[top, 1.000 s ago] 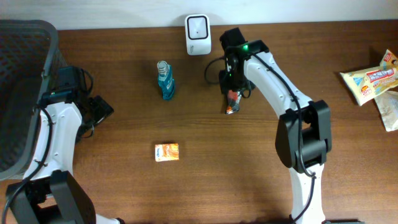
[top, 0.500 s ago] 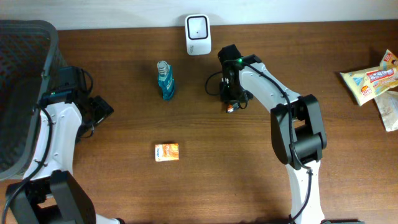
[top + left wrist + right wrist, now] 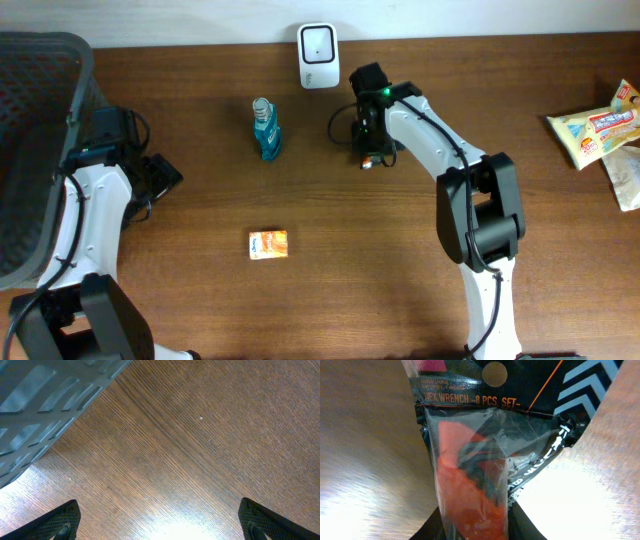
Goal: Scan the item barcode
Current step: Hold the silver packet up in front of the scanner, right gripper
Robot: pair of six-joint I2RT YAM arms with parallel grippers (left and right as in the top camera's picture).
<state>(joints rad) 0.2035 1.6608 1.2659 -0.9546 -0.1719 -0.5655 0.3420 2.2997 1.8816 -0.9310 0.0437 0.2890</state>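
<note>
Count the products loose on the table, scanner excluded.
4: teal bottle back centre-left, orange box nearer the front, yellow packet and pale packet at right edge; more may lie off-frame.

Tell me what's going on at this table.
The right tool is closed on a hex wrench packet, holding it near the white scanner at the back edge of the table, so the barcode scan looks close. The left tool hangs open and empty beside the mesh basket. A teal bottle, a small orange box and snack packets lie untouched.
</note>
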